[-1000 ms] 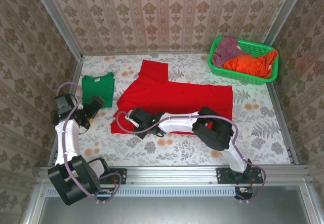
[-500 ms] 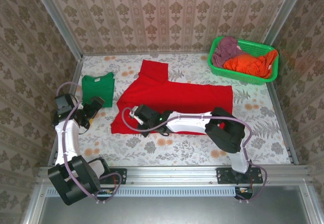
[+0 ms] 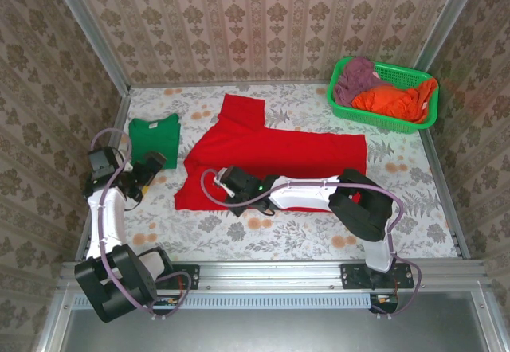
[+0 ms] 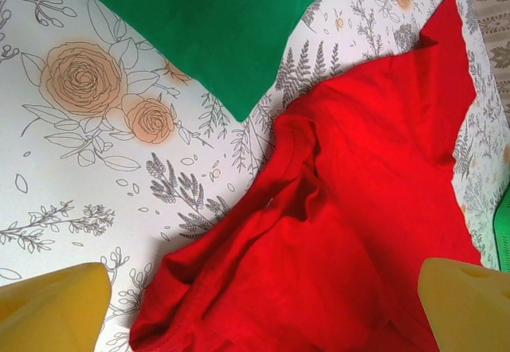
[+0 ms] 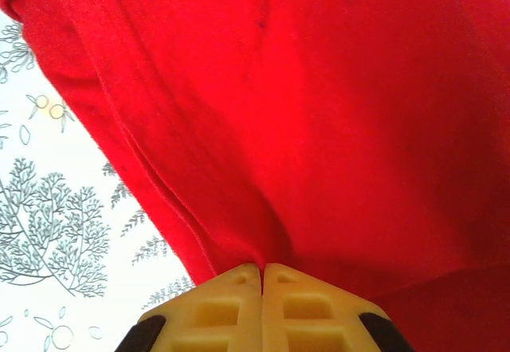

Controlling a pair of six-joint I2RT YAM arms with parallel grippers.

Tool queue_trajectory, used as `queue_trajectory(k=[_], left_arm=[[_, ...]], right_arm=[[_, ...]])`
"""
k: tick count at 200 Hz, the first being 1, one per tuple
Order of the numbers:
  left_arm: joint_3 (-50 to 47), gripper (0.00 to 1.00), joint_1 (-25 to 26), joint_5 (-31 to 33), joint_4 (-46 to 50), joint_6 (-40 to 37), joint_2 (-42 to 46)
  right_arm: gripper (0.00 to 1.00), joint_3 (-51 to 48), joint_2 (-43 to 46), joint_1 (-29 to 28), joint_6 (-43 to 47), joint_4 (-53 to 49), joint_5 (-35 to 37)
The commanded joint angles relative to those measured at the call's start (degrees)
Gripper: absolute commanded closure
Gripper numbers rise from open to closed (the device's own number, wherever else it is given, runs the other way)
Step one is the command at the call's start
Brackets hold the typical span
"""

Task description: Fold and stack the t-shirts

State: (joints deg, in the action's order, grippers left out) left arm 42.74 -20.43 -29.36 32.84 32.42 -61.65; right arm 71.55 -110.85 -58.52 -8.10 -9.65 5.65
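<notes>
Some of this is hard to read. In the top view the right gripper (image 3: 232, 186) sits over the lower-left hem of the red shirt (image 3: 279, 154), so the grab point is covered there, and the cloth under it is a rumpled blob. The right wrist view helps: the yellow fingers (image 5: 231, 296) are pressed together at the bottom centre, with a gathered fold of red cloth running into the seam between them. That view cuts the rest of the shirt off at the frame edges. In the left wrist view, two yellow fingertips (image 4: 52, 308) poke in at the bottom corners. They're set wide apart with nothing gripped between them, and the frame crops them. The basket (image 3: 417, 124) at upper right holds purple and orange heaps, no telling what garments. The right arm lies low, stretched leftwards from its base at lower right, elbow bent. The left arm rises from lower left and bends over, with the left gripper (image 3: 148, 169) above bare table (image 3: 303, 236) between the two shirts. The red shirt is soft matte cloth, mostly flat mid-frame, one sleeve poking toward the upper centre and creases near the collar. The green shirt (image 3: 154, 137) is folded into a neat square at the left, apart from the red one. The table has a floral print and the basket is green mesh.
</notes>
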Motion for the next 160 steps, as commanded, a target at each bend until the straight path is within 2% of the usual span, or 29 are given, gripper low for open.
queue_trajectory(k=[1, 9, 29, 41, 77, 102, 118, 132, 160], left_arm=[[-0.1, 0.00, 2.3, -0.2, -1.1, -1.6, -0.8], [0.1, 0.00, 4.1, 0.4, -1.3, -1.4, -1.0], [-0.2, 0.00, 9.7, 2.2, -4.6, 1.1, -1.3], [-0.5, 0.00, 13.9, 3.2, -7.9, 3.1, -1.9], [1.4, 0.00, 26.6, 5.6, -17.4, 6.8, -9.4], [4.1, 0.00, 33.1, 6.2, -22.2, 8.3, -18.2], [4.9, 0.00, 35.8, 5.7, -25.0, 9.9, -23.2], [4.4, 0.00, 37.1, 6.2, -26.2, 11.3, -25.9], [-0.8, 0.00, 37.7, 8.8, -26.3, 12.5, -25.2]], right_arm=[[0.90, 0.3, 0.8, 0.5, -1.2, -2.0, 1.8], [0.80, 0.7, 1.0, 0.6, -1.4, -2.2, 1.8], [0.41, -0.4, 4.1, 1.7, -3.2, 0.1, 2.4], [0.33, -2.2, 6.3, 3.7, -6.0, 1.7, 1.9], [0.30, -9.1, 11.3, 14.7, -19.1, 2.3, 2.7], [0.30, -11.3, 12.1, 24.5, -26.6, -4.6, 1.0], [0.30, -11.0, 10.3, 30.3, -28.8, -10.2, -1.9], [0.30, -12.4, 9.3, 33.9, -29.1, -10.6, -5.2], [0.31, -15.5, 9.2, 36.3, -29.5, -10.9, -7.0]])
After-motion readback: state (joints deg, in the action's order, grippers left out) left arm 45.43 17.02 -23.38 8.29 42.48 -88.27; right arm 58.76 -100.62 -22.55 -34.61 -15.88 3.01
